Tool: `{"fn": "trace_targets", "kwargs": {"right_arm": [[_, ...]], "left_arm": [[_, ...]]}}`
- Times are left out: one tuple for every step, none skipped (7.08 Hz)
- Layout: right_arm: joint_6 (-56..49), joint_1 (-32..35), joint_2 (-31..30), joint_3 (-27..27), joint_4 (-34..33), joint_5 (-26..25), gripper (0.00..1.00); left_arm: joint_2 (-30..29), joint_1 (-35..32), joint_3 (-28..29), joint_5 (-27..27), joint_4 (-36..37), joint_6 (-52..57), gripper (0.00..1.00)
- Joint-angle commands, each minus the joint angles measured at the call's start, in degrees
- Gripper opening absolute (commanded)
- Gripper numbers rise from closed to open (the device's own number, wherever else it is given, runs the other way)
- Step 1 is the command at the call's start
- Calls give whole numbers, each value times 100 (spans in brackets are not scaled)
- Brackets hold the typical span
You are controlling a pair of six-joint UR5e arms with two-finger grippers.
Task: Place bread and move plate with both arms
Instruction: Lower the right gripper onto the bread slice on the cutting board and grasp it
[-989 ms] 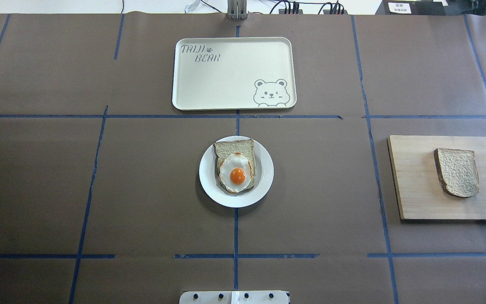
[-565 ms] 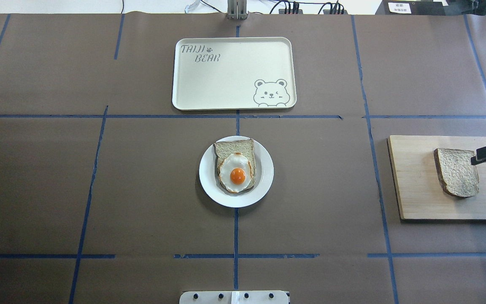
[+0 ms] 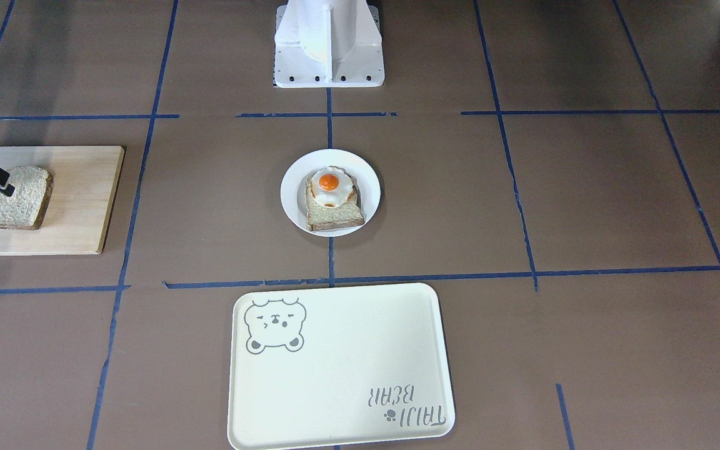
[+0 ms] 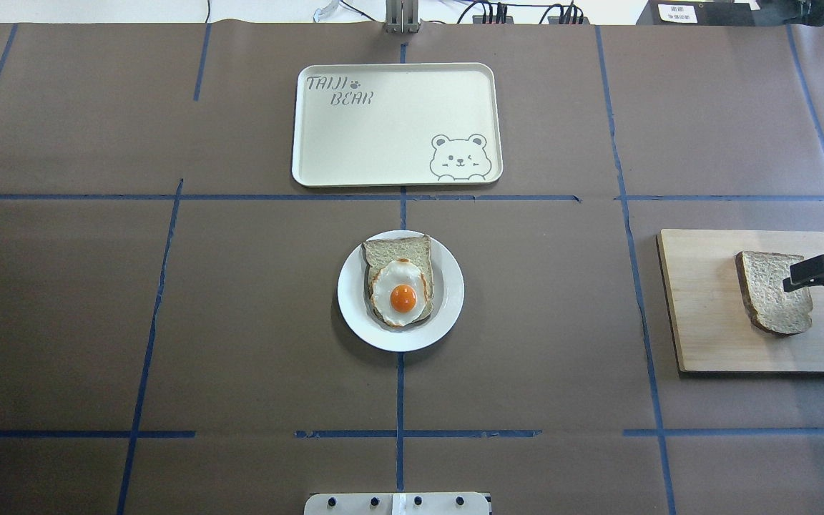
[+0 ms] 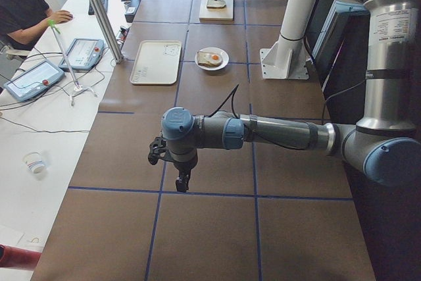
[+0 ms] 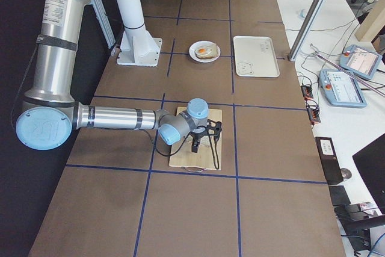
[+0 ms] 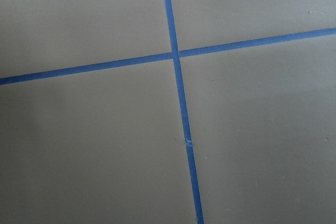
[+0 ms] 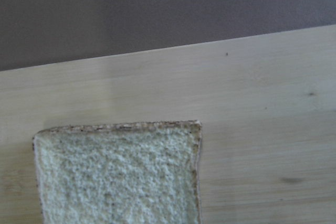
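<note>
Right now the bread (image 4: 773, 292) lies flat on the board (image 4: 705, 336) at the far R end of the surface (image 4: 169, 322), well apart from the plate (image 4: 351, 307). Plate sits mid-surface w/ egg toast (image 4: 401, 286) on it; tray (image 4: 398, 129) is beyond, not touching.

R claw (image 4: 816, 280) hangs over the bread's outer edge. Jaws look parted, nothing in them; can't tell if a tip touches crust. R wrist view shows one end of the slice, bare wood + a bit of the surface beyond.

L claw (image 5: 177, 176) hovers over bare surface at the L end, far from everything. It's seen only by the side cam, so can't tell if released or clenched.

Step, as I read it: R arm about to pick the bread, prob. to go on the egg toast. Plate move not begun.

Handling:
- **Bread:** looks light, thin, soft, so it'll flop or dent if pinched hard or held by a corner. It lies flat, so there's little to grab from above.
- **Bread hold:** best bet is one tip against/under the crust, the other on top, mid of a straight side where crust is stiffest. Gentle squeeze.
- **Slip risk:** wood looks smooth, so the slice may slide when nudged.
- **Plate:** stiff, glossy, prob. slick, and the thin rim is the only hold. Take opp. sides, one claw each, and keep it level or the toast + egg slide.
</note>
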Motion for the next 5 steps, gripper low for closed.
{"fn": "trace_targets", "kwargs": {"right_arm": [[-2,-44,206,-205,7,-7,100],[6,-45,233,-241,7,2,99],[7,-36,233,-224,7,11,96],[7,-36,224,-241,7,11,83],[-2,-36,215,-233,15,11,70]], "left_arm": [[9,-1,-91,0,36,-7,100],[18,-1,-100,0,36,-7,100],[18,-10,-117,0,36,-7,100],[9,-1,-117,0,36,-7,100],[9,-1,-117,0,36,-7,100]]}}
